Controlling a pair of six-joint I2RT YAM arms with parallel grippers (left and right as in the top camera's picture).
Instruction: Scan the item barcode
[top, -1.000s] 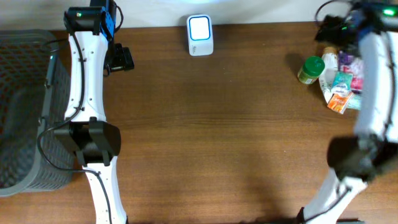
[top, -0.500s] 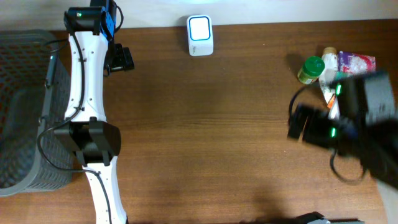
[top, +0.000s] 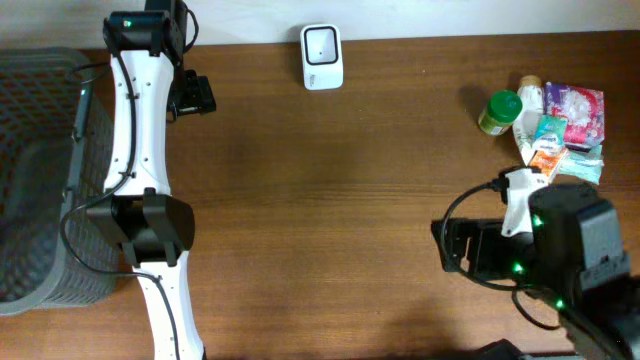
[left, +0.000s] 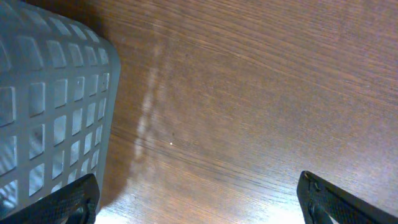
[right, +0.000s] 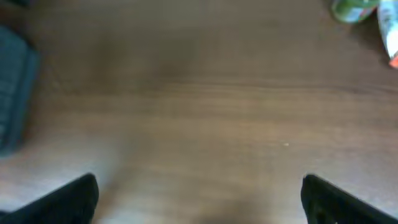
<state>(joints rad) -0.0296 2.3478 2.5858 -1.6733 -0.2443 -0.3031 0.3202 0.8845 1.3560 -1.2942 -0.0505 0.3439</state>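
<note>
A white scanner (top: 321, 56) stands at the table's back edge, its window dark. The items lie in a pile at the back right: a green-lidded jar (top: 499, 110), a white bottle (top: 530, 103), a pink packet (top: 576, 104), a teal packet (top: 549, 130) and an orange one (top: 545, 163). My right gripper (top: 462, 250) hovers open in front of the pile and holds nothing. Its blurred wrist view shows the right gripper (right: 200, 200) over bare wood, with the jar (right: 353, 9) at the top right. My left gripper (top: 192, 94) is open and empty beside the basket, the left gripper (left: 199, 204) over bare table.
A grey mesh basket (top: 40, 170) fills the left edge, and its wall (left: 50, 106) is close to my left fingers. A dark blurred shape (right: 12, 93) sits at the left edge of the right wrist view. Brown wood lies between scanner and items.
My right arm swung from over the pile at the back right down to the front right. The scanner's window went from lit to dark. The left arm stayed put.
</note>
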